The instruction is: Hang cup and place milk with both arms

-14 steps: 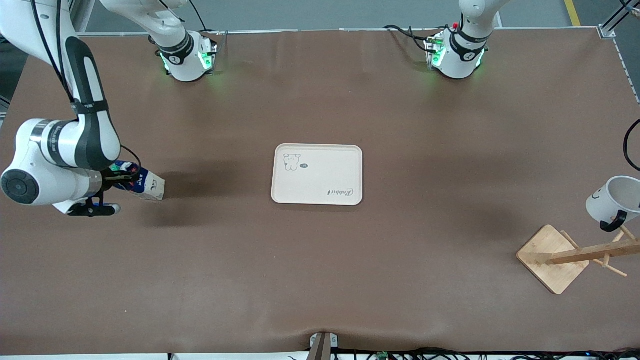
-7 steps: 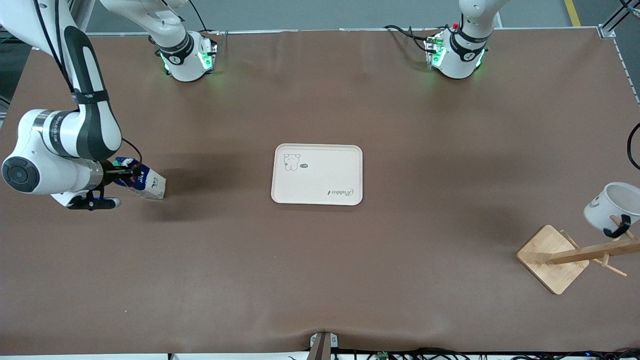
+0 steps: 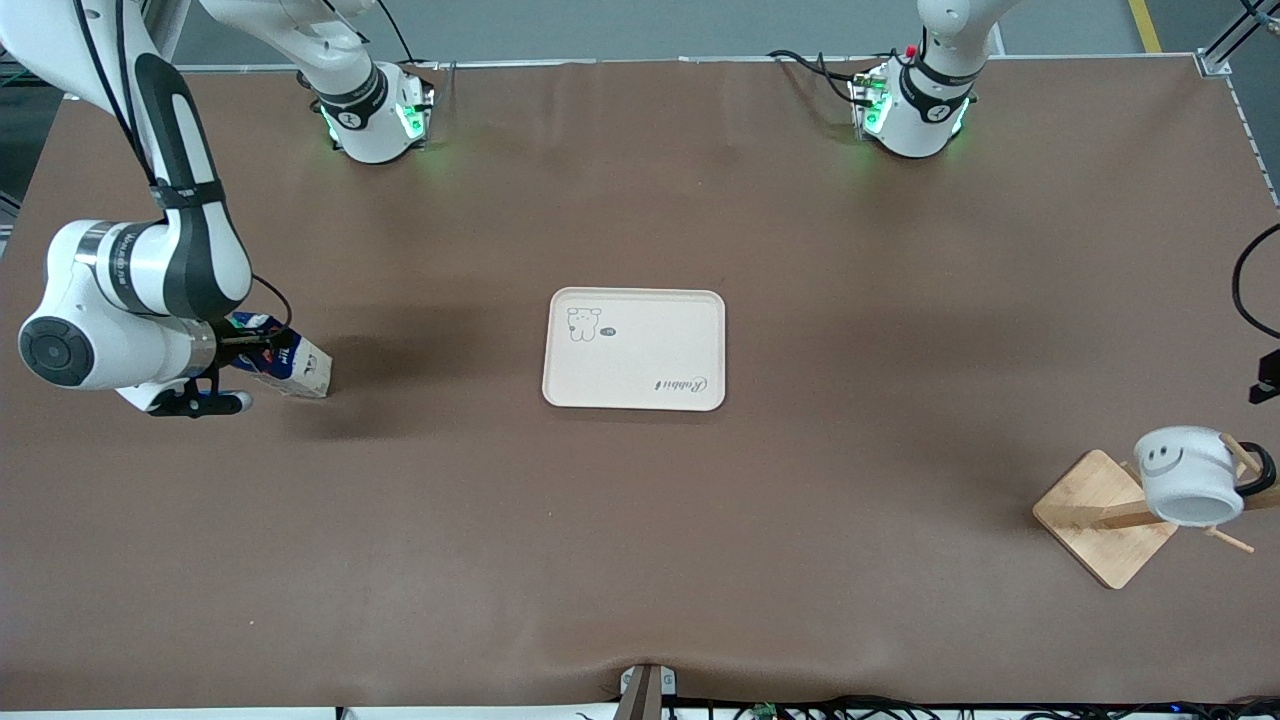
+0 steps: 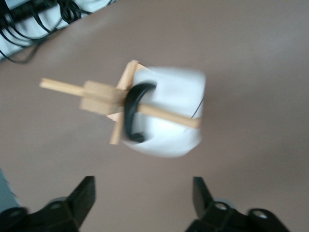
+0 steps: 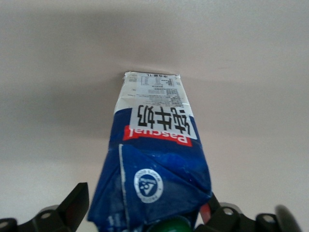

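Note:
The cup (image 3: 1188, 488), white with a black smiley and black handle, hangs by its handle on a peg of the wooden rack (image 3: 1098, 515) at the left arm's end of the table. In the left wrist view the cup (image 4: 169, 116) is on the peg, and my left gripper (image 4: 143, 186) is open and empty, drawn back from it. The milk (image 3: 285, 362), a dark-blue and white carton, leans with its bottom edge on the table at the right arm's end. My right gripper (image 5: 143, 205) is opening around the milk (image 5: 154, 159) near its green cap.
A cream tray (image 3: 690, 320) with a bear drawing lies at the table's middle. The rack's square base rests near the table edge at the left arm's end. Black cables hang at that edge.
The cup went down from above the rack onto the peg and was let go; my left gripper drew away. My right arm shifted slightly with the carton's top.

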You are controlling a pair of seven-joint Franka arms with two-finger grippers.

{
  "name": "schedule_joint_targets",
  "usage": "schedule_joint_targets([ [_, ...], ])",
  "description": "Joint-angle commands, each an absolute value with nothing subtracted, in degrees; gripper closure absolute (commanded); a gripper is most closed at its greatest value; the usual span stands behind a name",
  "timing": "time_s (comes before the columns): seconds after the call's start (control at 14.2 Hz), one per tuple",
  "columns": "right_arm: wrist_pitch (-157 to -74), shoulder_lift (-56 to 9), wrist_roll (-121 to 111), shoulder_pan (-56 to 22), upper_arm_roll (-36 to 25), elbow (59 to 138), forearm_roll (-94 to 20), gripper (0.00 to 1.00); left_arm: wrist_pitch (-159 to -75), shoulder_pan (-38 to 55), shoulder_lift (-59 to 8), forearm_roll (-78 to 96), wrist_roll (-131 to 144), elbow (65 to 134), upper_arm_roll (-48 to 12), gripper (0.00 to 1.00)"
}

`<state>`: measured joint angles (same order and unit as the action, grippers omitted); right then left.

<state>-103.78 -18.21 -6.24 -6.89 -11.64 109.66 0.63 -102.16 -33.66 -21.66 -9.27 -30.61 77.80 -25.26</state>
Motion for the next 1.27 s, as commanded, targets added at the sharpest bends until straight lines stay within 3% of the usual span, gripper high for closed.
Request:
schedule_joint_targets([
  [0.0,-98.99,-17.49,-6.68,-6.50,-11.07,106.02,1.06,0.00,-98.27,-33.22,-19.16,-9.41,-23.93,77.87,-27.59,0.00],
  [0.28,-93.34,-18.02,-6.68,-6.85,-10.99,96.26,0.79,0.00,-92.46,-33.31,-16.09,-8.88,-13.82,78.84,-30.93,0.00],
  [0.85,-95.87,-22.23,-6.59,-5.54,-11.25,70.34,1.14,0.00,-90.27,-33.13,-11.52,-9.23,4.63,81.83,-35.94,0.00],
  [0.99,-99.31,-22.15,-6.76,-5.27,-11.34,68.39,1.14,0.00,-88.77,-33.22,-11.16,-9.32,6.76,81.56,-37.17,0.00],
  [1.2,-97.05,-18.04,-6.68,-6.06,-11.07,69.16,0.62,0.00,-88.68,-33.13,-10.99,-9.93,7.03,81.47,-37.35,0.00],
])
